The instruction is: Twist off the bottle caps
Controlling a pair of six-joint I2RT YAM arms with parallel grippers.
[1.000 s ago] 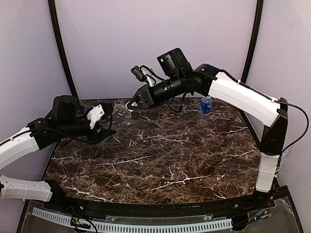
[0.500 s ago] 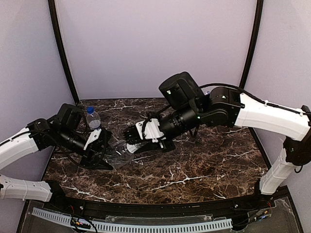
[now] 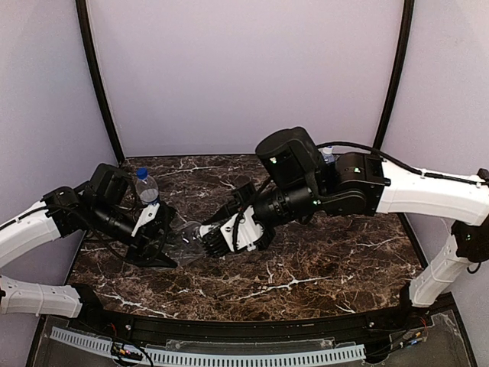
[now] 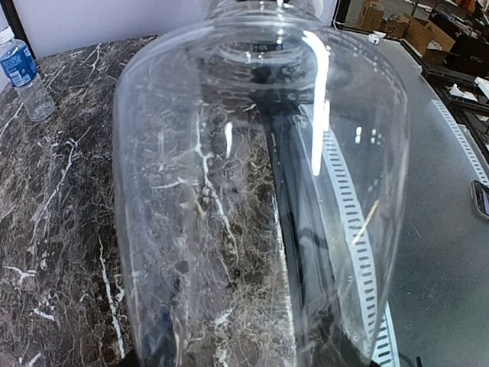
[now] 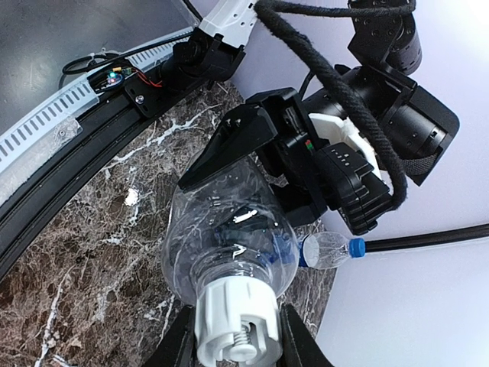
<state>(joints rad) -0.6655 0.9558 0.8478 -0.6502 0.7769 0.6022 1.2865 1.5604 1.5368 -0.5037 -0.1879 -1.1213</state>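
Observation:
A clear unlabelled bottle [image 3: 186, 235] lies tilted between the two arms, low over the marble table [image 3: 306, 260]. My left gripper [image 3: 164, 238] is shut on its body. In the left wrist view the bottle [image 4: 260, 199] fills the frame and hides the fingers. The bottle's white cap [image 5: 237, 325] sits between the black fingers [image 5: 177, 345] of my right gripper [image 5: 237, 348], which is shut on it. A second bottle [image 3: 146, 187] with a blue label and a dark blue cap [image 5: 356, 246] stands behind the left arm.
The top of another bottle [image 3: 328, 154] peeps over the right arm at the back. The labelled bottle [image 4: 21, 70] stands near the table's left edge. A slotted cable tray [image 3: 229, 355] runs along the near edge. Purple walls close in the back and sides.
The right arm has swung forward from the back of the table and now grips the clear bottle's cap. The left arm has come down and forward with that bottle. In the last half second the right gripper turned at the cap while the left arm stayed still.

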